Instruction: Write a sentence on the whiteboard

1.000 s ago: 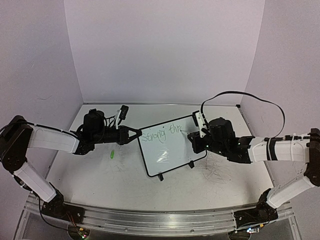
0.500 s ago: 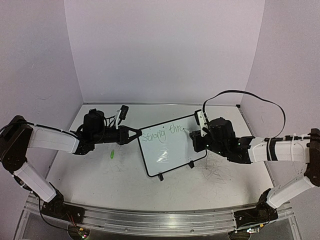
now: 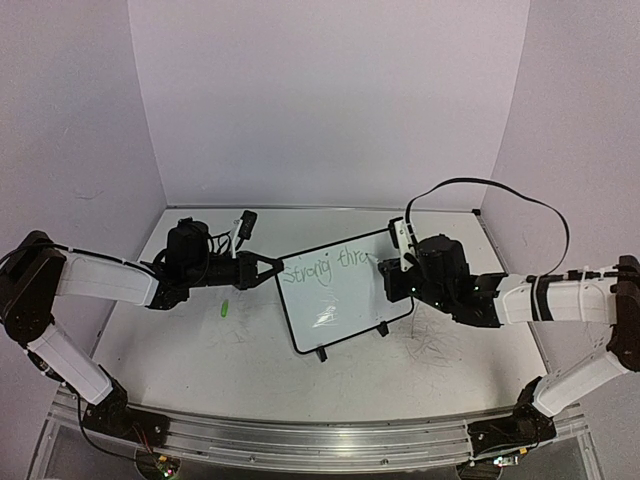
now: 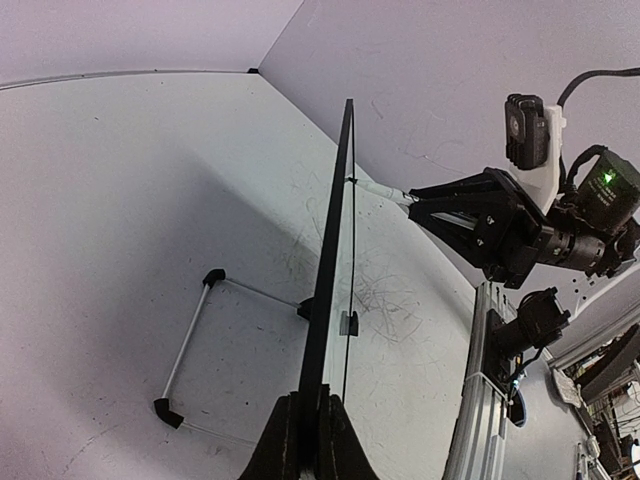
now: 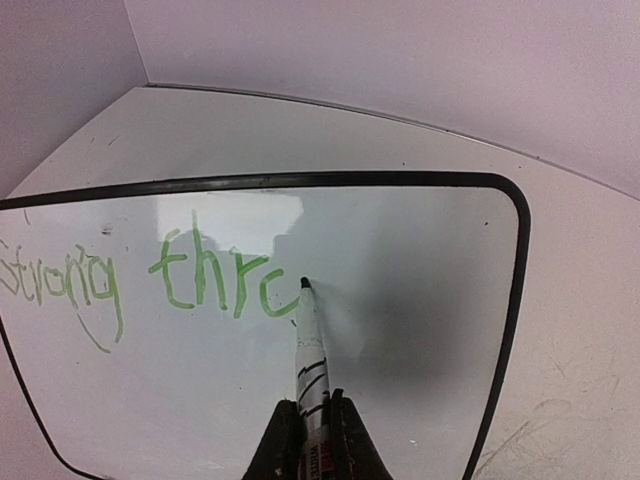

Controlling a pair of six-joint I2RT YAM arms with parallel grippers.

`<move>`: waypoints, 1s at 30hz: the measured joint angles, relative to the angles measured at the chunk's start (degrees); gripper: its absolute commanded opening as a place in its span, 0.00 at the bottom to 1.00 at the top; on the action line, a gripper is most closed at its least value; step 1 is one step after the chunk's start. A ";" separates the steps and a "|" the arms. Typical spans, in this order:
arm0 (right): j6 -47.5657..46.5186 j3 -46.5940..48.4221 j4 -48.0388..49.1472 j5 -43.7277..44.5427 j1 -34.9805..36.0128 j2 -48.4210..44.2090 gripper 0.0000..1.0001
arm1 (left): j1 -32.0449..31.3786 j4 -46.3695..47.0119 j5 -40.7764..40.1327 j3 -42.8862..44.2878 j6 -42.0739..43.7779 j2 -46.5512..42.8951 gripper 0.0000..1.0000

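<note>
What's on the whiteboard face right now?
It carries green writing, "Strong thr" plus a half-formed letter, with the tip of the marker touching there. The marker barrel and right gripper cover a strip of whiteboard below the tip.

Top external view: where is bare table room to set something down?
Widest: the table between the feet of the whiteboard and the near rail. A narrower strip behind the board, by the back wall. Crowded: left claw on the board's left edge, green object near it, right claw with marker at right.
</note>
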 measured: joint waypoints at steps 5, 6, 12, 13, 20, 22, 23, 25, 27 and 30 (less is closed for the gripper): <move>-0.08 0.00 0.65 -0.27 0.00 0.36 0.00 | 0.01 0.00 -0.02 0.00 0.00 0.00 0.00; -0.08 0.00 0.79 -0.40 0.00 0.40 0.00 | 0.02 0.00 -0.02 0.00 0.00 0.00 0.00; -0.05 0.00 1.30 -1.05 0.00 0.67 0.00 | 0.04 -0.03 -0.04 -0.01 -0.02 0.00 0.00; -0.05 0.00 1.38 -1.12 0.00 0.70 0.00 | 0.04 -0.03 -0.04 0.00 -0.02 0.00 0.00; -0.08 0.25 1.46 -1.84 0.00 0.99 0.00 | 0.04 -0.03 -0.09 -0.02 -0.02 0.00 0.00; -0.08 0.45 1.43 -2.20 0.00 1.04 0.00 | 0.04 -0.03 -0.09 0.00 -0.04 0.00 0.00; -0.08 0.53 1.39 -2.28 0.00 1.04 0.00 | 0.04 -0.03 -0.09 0.00 -0.04 0.00 0.00; -0.10 0.65 1.35 -2.32 0.00 1.08 0.00 | 0.04 -0.03 -0.09 -0.01 -0.04 0.00 0.00; -0.10 0.68 1.34 -2.32 0.00 1.08 0.00 | 0.04 -0.03 -0.09 -0.01 -0.02 0.00 0.00; -0.10 0.76 1.21 -2.30 0.00 1.08 0.00 | 0.04 -0.03 -0.09 0.00 -0.02 0.00 0.00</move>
